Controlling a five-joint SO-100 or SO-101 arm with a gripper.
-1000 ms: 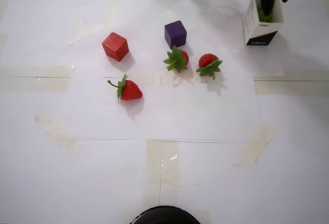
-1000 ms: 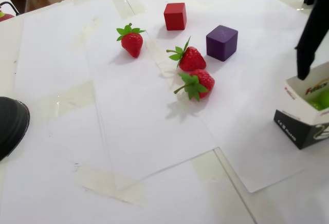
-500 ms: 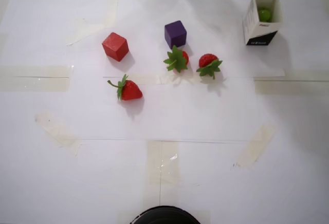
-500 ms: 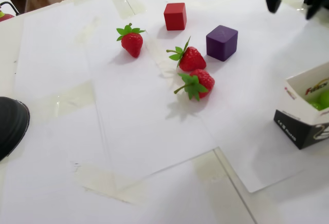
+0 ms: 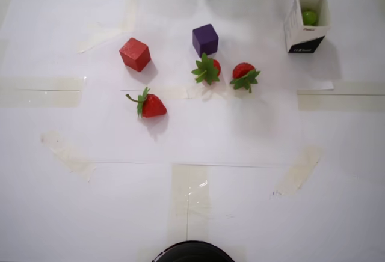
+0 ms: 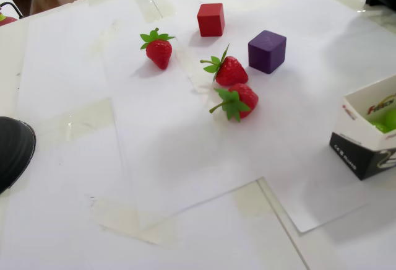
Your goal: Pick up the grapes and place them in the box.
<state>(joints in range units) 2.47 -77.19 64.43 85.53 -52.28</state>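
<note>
Apparently the sorting is close to done: in the overhead view a green grape (image 5: 309, 17) lies inside the box (image 5: 299, 33), which stands open-topped near the far right corner of the paper-covered desk (image 5: 192, 202), and in the fixed view green (image 6: 387, 121) shows through the mouth of the box (image 6: 359, 143) at the right edge. We can make out only one round shape from above, so we cannot say how many grapes are in there; the carton's walls hide the rest. No loose grape lies anywhere on the desk in either view. The arm itself is almost wholly out of both pictures, so we cannot tell whether its jaws are wide, narrow or holding anything. If a grape remains to be dropped, we should bring it squarely over the opening and release low, since the carton looks light and a nudge to its rim could tip it. We should also keep well clear of the three strawberries (image 5: 150, 104) (image 5: 207, 69) (image 5: 244, 76), the red cube (image 5: 135, 54) and the purple cube (image 5: 205, 39), which sit left of the box and belong where they are.
</note>
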